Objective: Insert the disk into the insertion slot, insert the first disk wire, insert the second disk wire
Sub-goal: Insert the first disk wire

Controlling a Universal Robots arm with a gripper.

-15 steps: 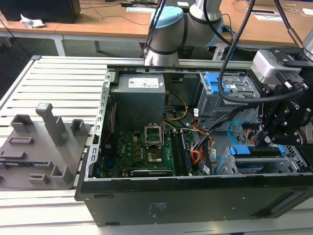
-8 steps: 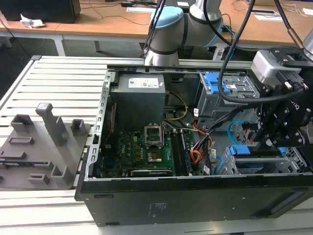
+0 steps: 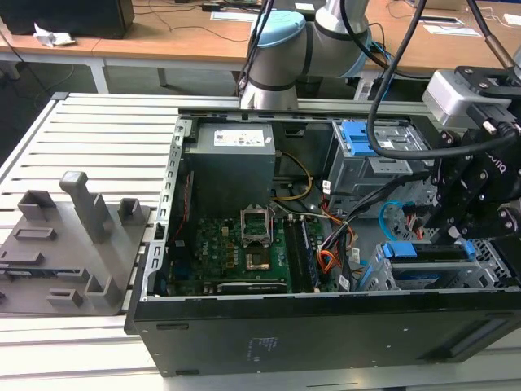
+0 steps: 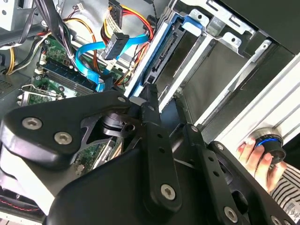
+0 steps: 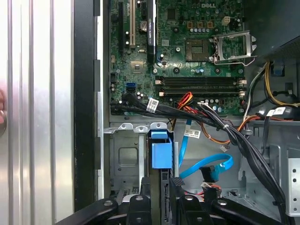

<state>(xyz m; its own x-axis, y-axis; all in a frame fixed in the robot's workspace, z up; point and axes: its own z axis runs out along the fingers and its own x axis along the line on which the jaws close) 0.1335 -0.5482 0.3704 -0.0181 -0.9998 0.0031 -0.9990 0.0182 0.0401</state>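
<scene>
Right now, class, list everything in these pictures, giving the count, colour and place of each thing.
computer case: one, black, on the slatted table.
motherboard: one, green, inside the case.
disk: one, blue-framed, in the insertion slot.
first disk wire: one, orange-red, near the disk.
second disk wire: one, light blue, looped near the disk.
fixture: one, grey, on the table.
robot arm: one, grey and light blue, beyond the case.
gripper: one, black, over the disk.
hand: one, on a knob outside the case.

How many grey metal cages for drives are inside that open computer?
2. Both are at the exterior view's right: the taller cage with blue latches farther back, the insertion slot holding the disk nearer. Others may be hidden.
</scene>
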